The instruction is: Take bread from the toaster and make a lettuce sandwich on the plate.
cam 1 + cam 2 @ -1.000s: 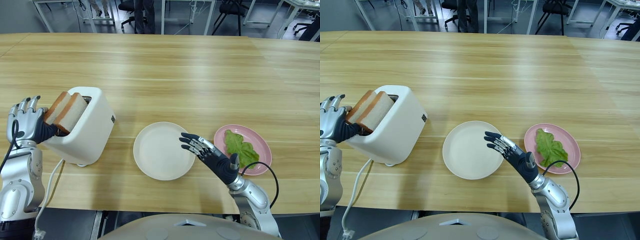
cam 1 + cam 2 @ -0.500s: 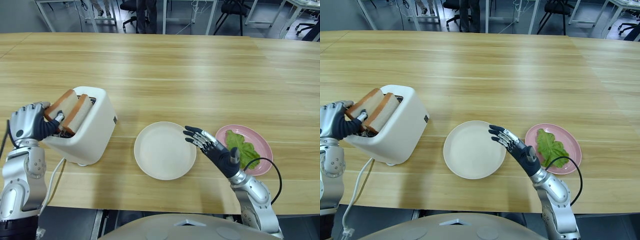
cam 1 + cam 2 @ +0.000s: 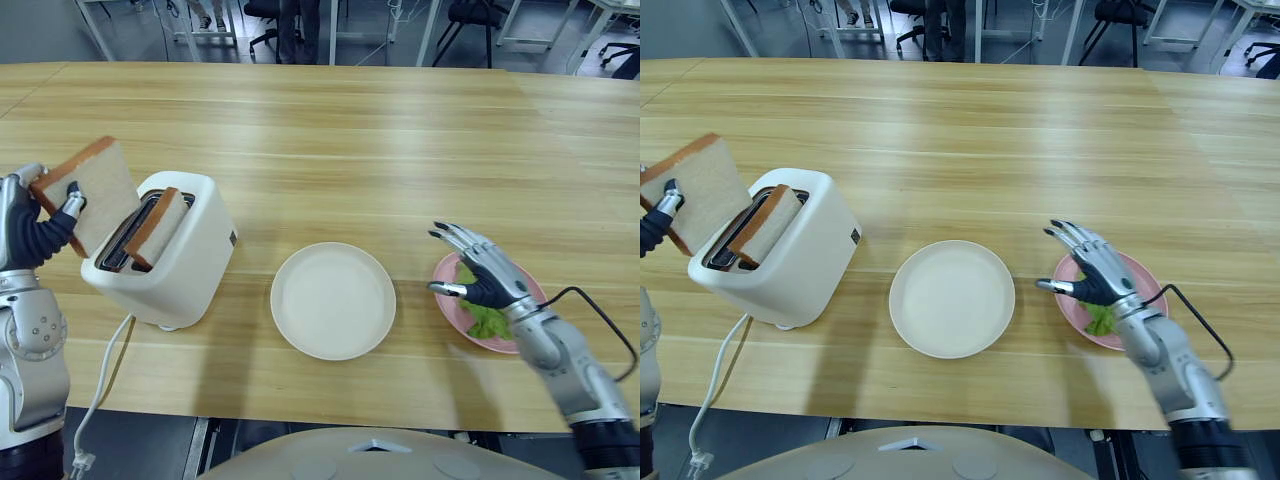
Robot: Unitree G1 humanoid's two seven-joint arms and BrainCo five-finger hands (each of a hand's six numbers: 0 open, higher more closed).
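A white toaster (image 3: pixel 170 270) stands at the left of the table with one bread slice (image 3: pixel 158 226) in its right slot. My left hand (image 3: pixel 30 225) is shut on a second bread slice (image 3: pixel 93 190), held upright just above and left of the toaster. An empty cream plate (image 3: pixel 333 300) lies at the centre front. To its right a pink plate (image 3: pixel 525 330) carries a lettuce leaf (image 3: pixel 488 318). My right hand (image 3: pixel 478 273) hovers over the pink plate with fingers spread, covering much of the leaf.
The toaster's white cord (image 3: pixel 105 385) runs off the table's front edge. The wide wooden table (image 3: pixel 330 140) stretches far behind the plates. Chairs and desk legs stand beyond its far edge.
My left hand closed on one slice and lifted it out of the toaster's left slot. My right hand moved right from over the cream plate to above the pink plate.
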